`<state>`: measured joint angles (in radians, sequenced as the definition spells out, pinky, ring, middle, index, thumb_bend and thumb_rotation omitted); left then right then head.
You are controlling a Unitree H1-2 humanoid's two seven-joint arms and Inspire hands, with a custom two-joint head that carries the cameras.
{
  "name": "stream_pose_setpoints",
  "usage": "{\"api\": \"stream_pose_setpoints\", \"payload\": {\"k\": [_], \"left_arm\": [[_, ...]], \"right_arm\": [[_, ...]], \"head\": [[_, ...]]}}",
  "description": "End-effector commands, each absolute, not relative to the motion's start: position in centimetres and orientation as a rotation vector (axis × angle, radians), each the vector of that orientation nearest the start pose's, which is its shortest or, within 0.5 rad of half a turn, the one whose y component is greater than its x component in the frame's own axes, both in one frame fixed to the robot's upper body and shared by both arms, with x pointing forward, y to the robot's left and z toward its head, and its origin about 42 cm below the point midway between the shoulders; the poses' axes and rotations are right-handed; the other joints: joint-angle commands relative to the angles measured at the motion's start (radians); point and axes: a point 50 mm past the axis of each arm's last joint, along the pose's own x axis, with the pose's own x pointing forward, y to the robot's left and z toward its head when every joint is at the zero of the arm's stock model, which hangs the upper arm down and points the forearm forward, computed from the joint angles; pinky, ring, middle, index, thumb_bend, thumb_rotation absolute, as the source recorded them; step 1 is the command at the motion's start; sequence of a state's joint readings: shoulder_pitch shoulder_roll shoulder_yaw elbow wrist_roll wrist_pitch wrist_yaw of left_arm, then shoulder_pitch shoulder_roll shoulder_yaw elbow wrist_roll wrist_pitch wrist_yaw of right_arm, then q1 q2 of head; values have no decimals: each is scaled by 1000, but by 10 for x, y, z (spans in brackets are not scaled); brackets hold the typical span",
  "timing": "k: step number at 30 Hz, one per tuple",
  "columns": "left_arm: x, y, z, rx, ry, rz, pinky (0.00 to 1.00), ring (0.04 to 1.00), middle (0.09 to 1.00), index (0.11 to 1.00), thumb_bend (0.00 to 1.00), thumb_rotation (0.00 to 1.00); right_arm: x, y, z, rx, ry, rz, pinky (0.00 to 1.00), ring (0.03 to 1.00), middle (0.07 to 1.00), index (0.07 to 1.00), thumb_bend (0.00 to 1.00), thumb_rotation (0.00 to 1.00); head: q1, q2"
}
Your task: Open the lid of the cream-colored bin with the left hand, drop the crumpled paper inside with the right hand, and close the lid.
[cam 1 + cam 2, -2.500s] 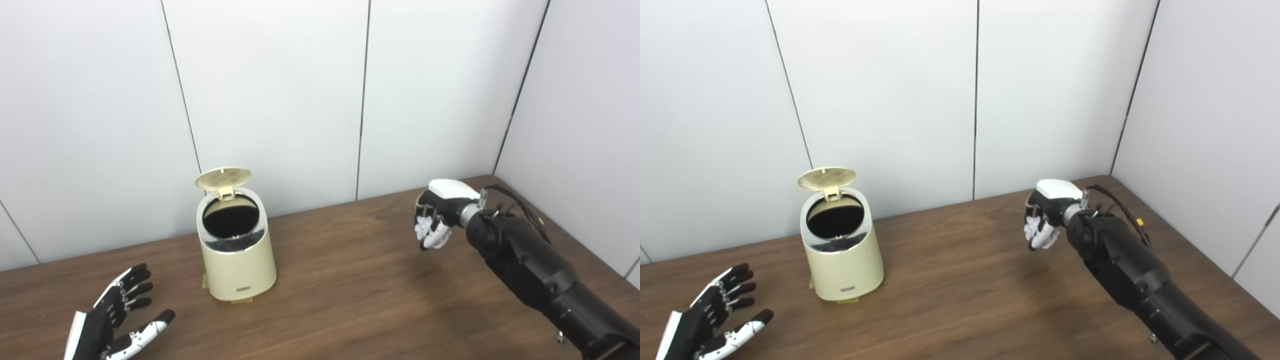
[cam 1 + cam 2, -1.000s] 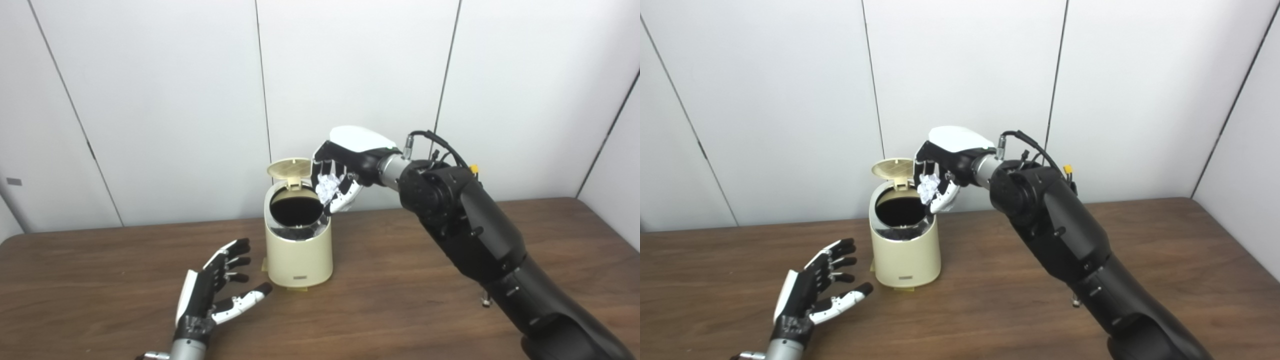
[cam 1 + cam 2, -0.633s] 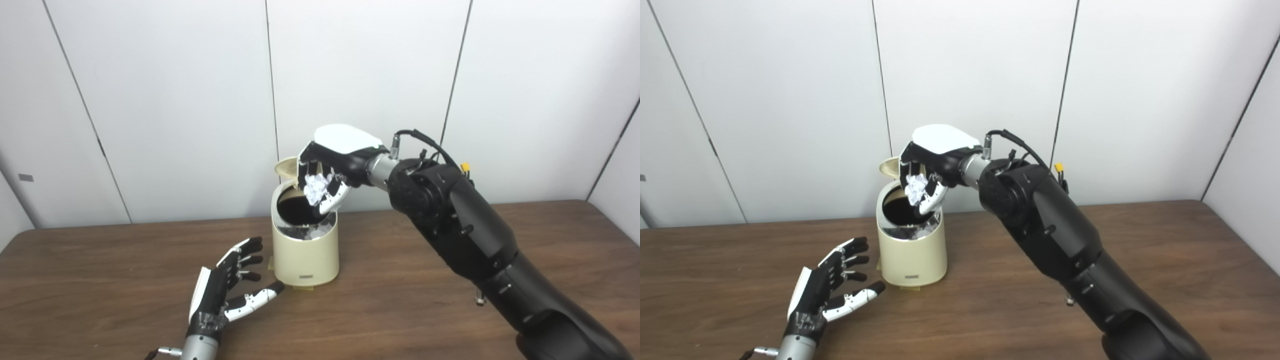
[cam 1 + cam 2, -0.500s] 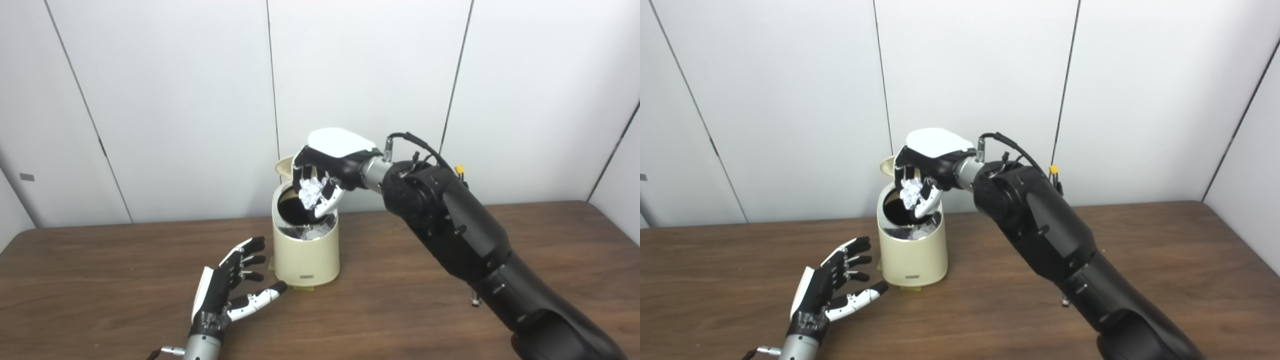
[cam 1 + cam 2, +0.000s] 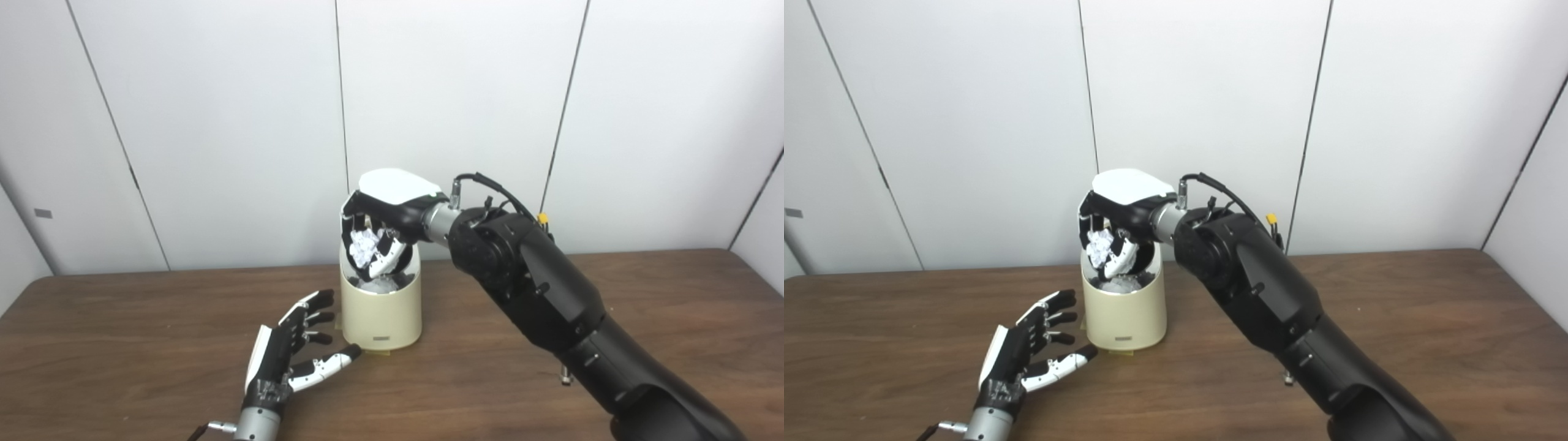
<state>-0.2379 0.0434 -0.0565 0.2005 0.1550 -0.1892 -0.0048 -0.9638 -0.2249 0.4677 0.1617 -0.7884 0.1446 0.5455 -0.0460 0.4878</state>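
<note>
Your view takes in a brown wooden worktop [image 5: 551, 367] set against white wall panels, with the right arm reaching across it to the cream-colored bin [image 5: 381, 309]. Your right hand [image 5: 383, 226] hangs directly over the bin's open mouth, its fingers [image 5: 386, 260] curled round the crumpled paper [image 5: 364, 247], which sits in their cage just above the rim; the lid is hidden behind the hand and cannot be made out. Your left hand [image 5: 288, 355] hovers low over the worktop just beside the bin's base, fingers spread and holding nothing. The paper looks light, soft and springy, likely to cling to a fingertip or drift off line, so hold it loosely by its bulk and let go squarely over the opening. The bin looks light enough to tip if nudged.
</note>
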Motion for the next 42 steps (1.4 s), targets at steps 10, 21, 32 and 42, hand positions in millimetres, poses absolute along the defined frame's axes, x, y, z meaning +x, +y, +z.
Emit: {"api": "stream_pose_setpoints", "payload": {"k": [10,21,32,42], "left_arm": [[357,184,134,198,-268,-129,620,776,835,855,737,123],[355,183,135,194,-272,-139,616,769,846,853,734,128],[355,181,134,215,-278,-145,618,769,843,856,727,153],[355,182,135,207,-278,-146,612,770,843,853,730,148]], "right_arm": [[478,-82,382,-1484,-661,524,303,396,527,507,494,0],[489,-90,375,-1548,-839,520,286,412,545,490,492,0],[489,-94,373,-1721,-855,492,471,612,702,649,800,10],[483,-97,374,-1786,-830,476,641,796,865,756,875,13]], "head": [[4,4],[9,5],[12,5],[10,10]]}}
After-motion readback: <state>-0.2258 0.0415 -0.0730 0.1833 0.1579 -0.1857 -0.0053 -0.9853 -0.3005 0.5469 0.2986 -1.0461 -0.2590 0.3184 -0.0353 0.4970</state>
